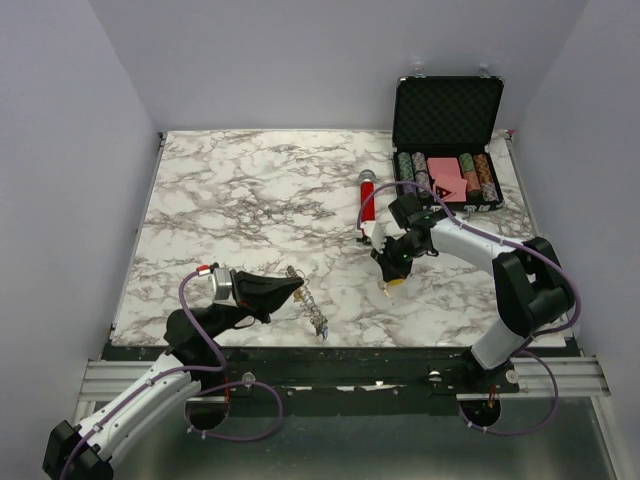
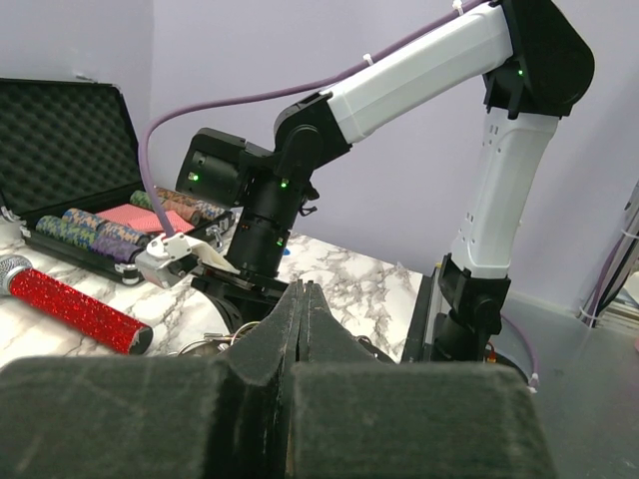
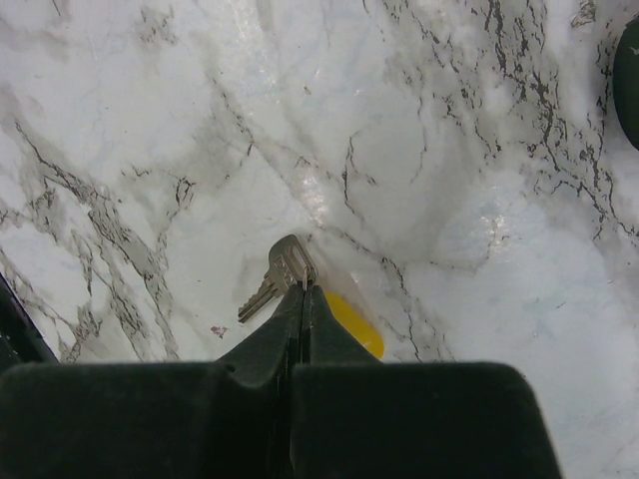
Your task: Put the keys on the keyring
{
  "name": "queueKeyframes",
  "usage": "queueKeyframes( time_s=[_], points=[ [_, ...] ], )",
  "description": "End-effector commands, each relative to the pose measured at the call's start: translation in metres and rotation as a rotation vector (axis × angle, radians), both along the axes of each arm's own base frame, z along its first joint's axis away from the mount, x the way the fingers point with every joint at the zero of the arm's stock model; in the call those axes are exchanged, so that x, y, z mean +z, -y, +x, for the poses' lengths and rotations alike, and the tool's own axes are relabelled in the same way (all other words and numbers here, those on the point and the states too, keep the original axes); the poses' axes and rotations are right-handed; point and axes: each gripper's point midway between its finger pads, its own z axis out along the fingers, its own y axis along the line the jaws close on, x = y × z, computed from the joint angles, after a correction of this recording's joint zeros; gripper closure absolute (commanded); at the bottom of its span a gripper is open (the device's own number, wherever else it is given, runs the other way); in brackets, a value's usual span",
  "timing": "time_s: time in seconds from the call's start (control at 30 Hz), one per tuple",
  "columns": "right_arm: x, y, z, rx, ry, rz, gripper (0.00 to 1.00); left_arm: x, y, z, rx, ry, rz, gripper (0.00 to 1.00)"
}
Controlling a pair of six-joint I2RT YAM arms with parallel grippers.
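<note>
The keyring (image 1: 310,305) is held up in the air above the marble near the front, seen as a thin line of wire loops. My left gripper (image 1: 297,286) is shut on its near rim. In the left wrist view the jaws (image 2: 303,284) are pressed together, and a few wire loops (image 2: 195,344) show just left of them. My right gripper (image 1: 387,278) is low over the table at centre right. In the right wrist view (image 3: 305,287) it is shut on the small ring of a silver key (image 3: 283,269) with a yellow plastic tag (image 3: 356,321). The key lies on the marble. No other keys show.
An open black case (image 1: 447,110) with striped poker chips (image 1: 412,168) and pink cards stands at the back right. A red glittery cylinder with a silver cap (image 1: 367,196) lies left of the case; it also shows in the left wrist view (image 2: 75,304). Grey walls enclose the table.
</note>
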Motion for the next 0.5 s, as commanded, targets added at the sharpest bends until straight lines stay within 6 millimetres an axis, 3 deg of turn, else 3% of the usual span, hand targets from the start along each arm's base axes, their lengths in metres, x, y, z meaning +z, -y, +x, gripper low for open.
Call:
queueKeyframes(
  time_s=[0.0, 0.47],
  points=[
    [-0.0079, -0.0023, -0.0023, -0.008, -0.025, 0.014, 0.96, -0.0255, -0.0001, -0.0013, -0.001, -0.011, 0.019, 1.0],
    [-0.0093, -0.0032, -0.004, -0.01, -0.04, 0.017, 0.83, -0.0242, -0.0004, -0.0011, 0.001, -0.011, 0.016, 1.0]
  ],
)
